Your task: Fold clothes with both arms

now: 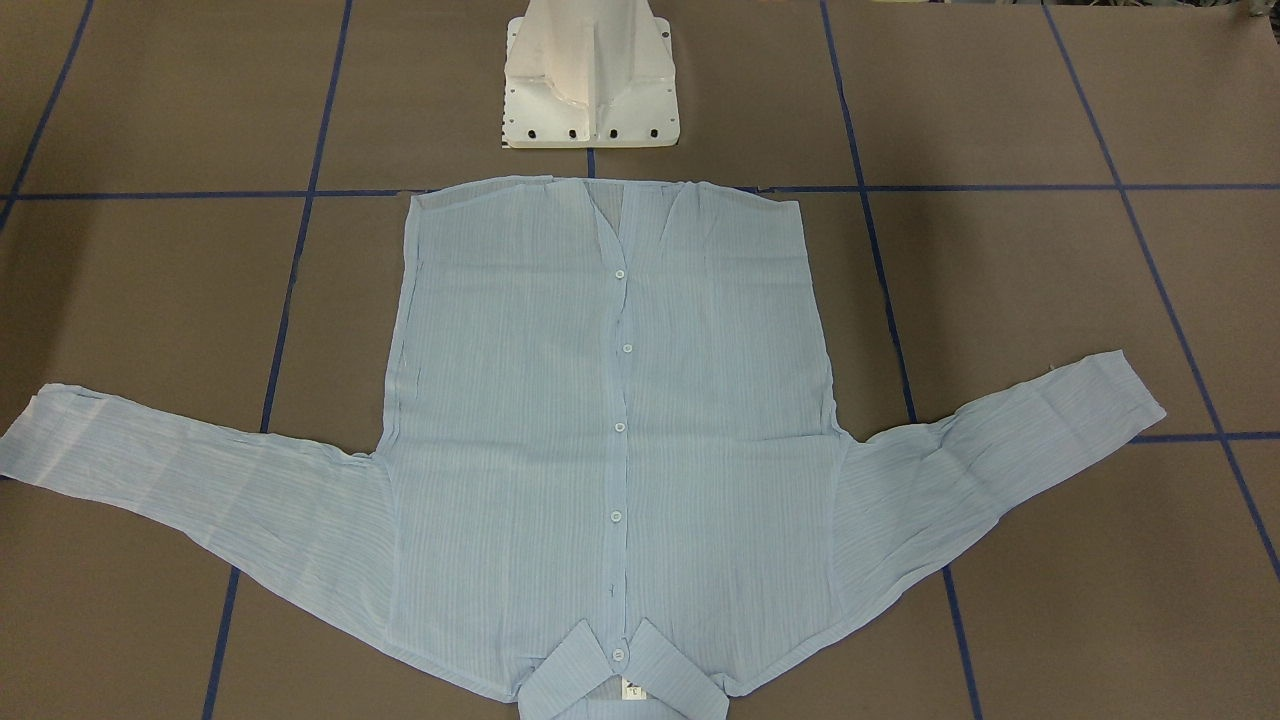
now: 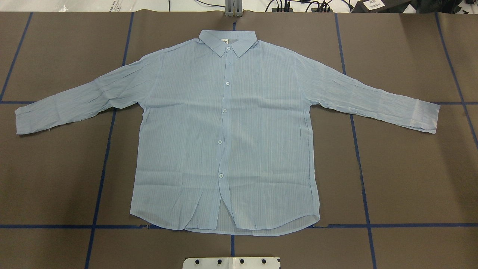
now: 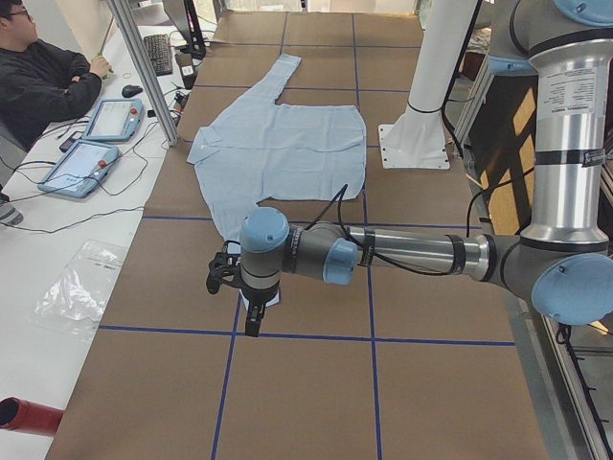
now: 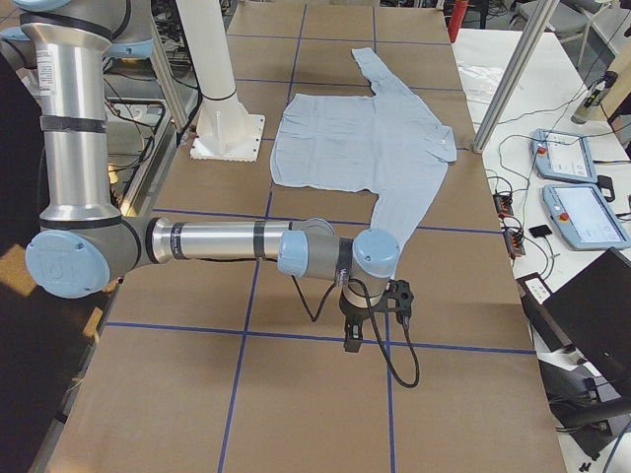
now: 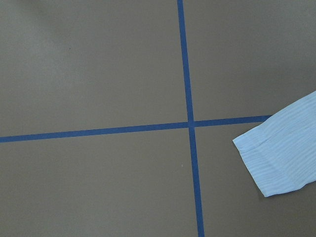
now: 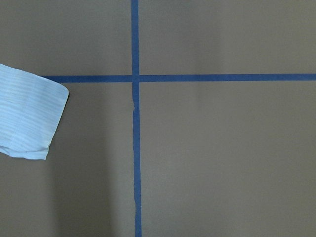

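Note:
The light blue striped shirt (image 2: 224,130) lies flat and buttoned on the brown table, sleeves spread to both sides, collar at the far edge from the robot base. It also shows in the front view (image 1: 610,430). My left gripper (image 3: 251,321) hangs over bare table just beyond the near sleeve's end; whether it is open or shut I cannot tell. My right gripper (image 4: 353,340) hangs likewise past the other sleeve's end, state also unclear. One cuff (image 5: 281,153) shows at the right of the left wrist view, and the other cuff (image 6: 27,118) at the left of the right wrist view.
The white pedestal base (image 1: 590,80) stands behind the shirt's hem. Blue tape lines (image 2: 104,157) grid the table. A person (image 3: 38,77) sits at a side desk where teach pendants (image 3: 91,144) and cables lie. A metal post (image 4: 508,74) rises at the table edge.

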You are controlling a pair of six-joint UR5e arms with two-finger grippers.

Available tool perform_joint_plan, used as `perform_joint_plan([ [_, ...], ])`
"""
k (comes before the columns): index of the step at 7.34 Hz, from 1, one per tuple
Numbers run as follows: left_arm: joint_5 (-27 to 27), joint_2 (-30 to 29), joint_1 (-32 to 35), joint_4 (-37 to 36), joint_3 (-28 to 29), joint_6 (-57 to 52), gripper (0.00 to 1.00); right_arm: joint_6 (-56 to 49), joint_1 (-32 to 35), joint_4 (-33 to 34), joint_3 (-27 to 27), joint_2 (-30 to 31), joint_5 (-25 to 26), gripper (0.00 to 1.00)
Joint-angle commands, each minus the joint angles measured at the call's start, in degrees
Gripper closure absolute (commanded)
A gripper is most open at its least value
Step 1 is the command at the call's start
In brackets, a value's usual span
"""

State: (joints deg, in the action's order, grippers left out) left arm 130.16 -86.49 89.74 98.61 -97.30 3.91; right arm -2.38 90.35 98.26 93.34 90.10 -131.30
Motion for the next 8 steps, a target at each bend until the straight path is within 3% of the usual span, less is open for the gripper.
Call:
perform_joint_plan([
  [1,-0.1,0.0,0.0,0.0,0.1,-0.2,0.00,0.1,0.0,0.0,0.1,0.0,-0.5,0.00],
  [4,0.3,-0.9,-0.1,0.0,-0.7,0.0,0.00,0.2,-0.4,0.0,-0.1,-1.3,-0.5,0.00],
  [6,0.5,-1.5,-0.1,1.3,-1.2,0.0,0.00,0.3,-1.0,-1.7,-0.1,-2.3,-3.5,0.00],
  [7,0.5,-1.6,-1.1,6.5,0.8,0.1,0.00,0.2,-2.5,-8.1,-2.9,-2.3,-3.6,0.00],
  [8,0.8,-1.5,-1.6,12.9,5.0,0.0,0.00,0.3,-3.6,-18.4,-9.6,-2.3,-5.5,0.00],
])
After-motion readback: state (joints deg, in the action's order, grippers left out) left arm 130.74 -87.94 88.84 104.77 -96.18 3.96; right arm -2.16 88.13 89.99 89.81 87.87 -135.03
